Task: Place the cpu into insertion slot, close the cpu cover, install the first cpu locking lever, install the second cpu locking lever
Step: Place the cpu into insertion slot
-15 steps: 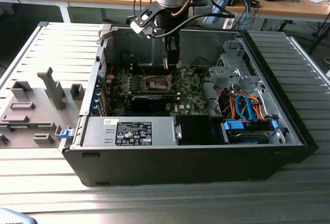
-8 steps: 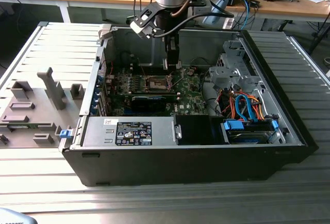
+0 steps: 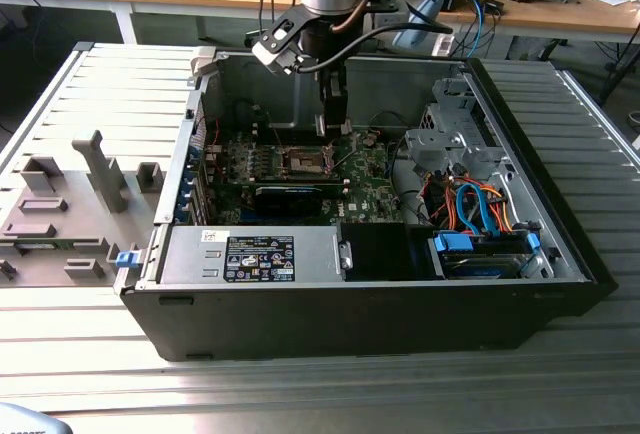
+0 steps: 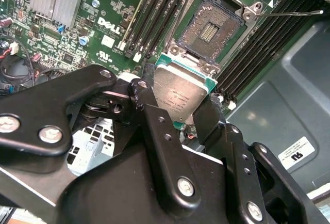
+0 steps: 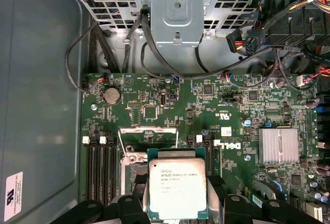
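At nine o'clock in the exterior view, you had grey moulded fixture blocks (image 3: 60,219) lying on the ribbed grey metal tabletop (image 3: 300,394). At the centre sat the open black computer case (image 3: 380,324), its green circuit board (image 3: 370,189) facing up. The small square insertion slot with dark centre and silver rim (image 3: 303,162) lay bare on that board. Your black two-fingered gripper (image 3: 333,122) hung inside the case at one o'clock of the slot, apart from the board.

In the second wrist view, the gripper (image 4: 178,102) was closed partway onto the small flat square cpu with the dull silver-grey top (image 4: 181,92), a finger (image 4: 154,126) against each opposite edge. The chip was clear of the slot (image 4: 210,30), whose contacts showed uncovered. A thin wire locking lever (image 4: 289,13) stuck out free beside the slot.

In the first wrist view, the thin silver cpu cover frame (image 5: 148,131) stood lifted, not down over the slot, near the held cpu (image 5: 178,188).

At three o'clock in the case sat a silver drive cage (image 3: 455,139) and blue and orange cables (image 3: 480,209).
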Controlling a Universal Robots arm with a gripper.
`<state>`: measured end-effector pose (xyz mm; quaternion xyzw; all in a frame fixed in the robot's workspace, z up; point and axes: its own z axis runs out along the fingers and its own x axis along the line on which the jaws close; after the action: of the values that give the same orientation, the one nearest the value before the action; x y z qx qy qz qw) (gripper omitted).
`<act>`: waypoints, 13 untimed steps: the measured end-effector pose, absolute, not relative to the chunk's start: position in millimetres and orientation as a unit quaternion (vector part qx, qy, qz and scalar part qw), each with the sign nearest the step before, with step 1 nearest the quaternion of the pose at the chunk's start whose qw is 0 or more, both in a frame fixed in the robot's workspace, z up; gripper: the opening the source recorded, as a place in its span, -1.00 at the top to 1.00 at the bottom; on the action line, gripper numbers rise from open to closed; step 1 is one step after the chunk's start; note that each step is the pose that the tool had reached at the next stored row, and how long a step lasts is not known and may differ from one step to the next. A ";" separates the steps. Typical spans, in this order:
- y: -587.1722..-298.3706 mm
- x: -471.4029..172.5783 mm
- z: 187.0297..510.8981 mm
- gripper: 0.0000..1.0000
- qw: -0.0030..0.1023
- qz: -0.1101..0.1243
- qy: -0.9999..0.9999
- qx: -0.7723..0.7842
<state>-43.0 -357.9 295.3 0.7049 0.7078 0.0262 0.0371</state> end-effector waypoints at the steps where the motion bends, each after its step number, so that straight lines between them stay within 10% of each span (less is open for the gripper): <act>1: -357.8 -43.0 295.2 -0.09 0.037 0.026 0.708 0.705; 13: -357.8 -43.2 292.6 -0.09 0.043 0.021 0.711 0.702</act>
<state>-43.2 -357.8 292.6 0.7019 0.7107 0.0206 0.0428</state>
